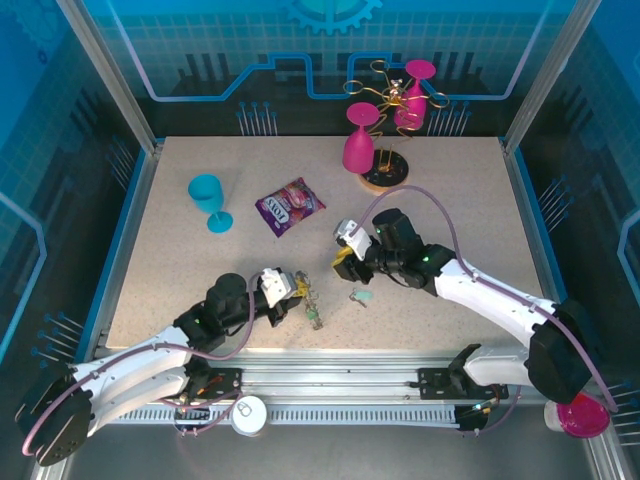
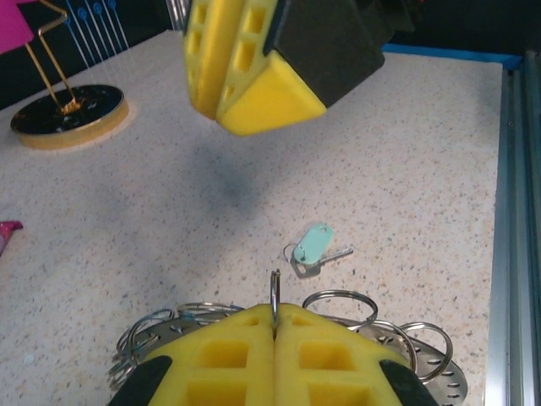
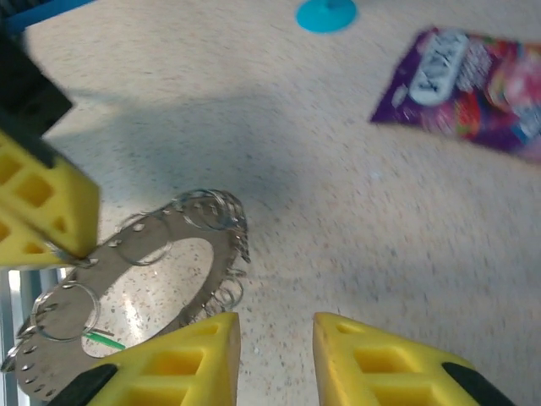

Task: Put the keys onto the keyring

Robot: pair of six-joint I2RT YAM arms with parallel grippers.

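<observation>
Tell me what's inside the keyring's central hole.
Speckled table shows through the keyring, plus a thin green sliver, possibly a key. The right gripper covers the hole's near end.

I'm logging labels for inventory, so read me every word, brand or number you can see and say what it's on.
Snack packet: big white lettering on its purple front, too blurred to read for certain.
Pale-headed key: no marking legible; too small to tell.
No other readable words, numbers or signs.
</observation>
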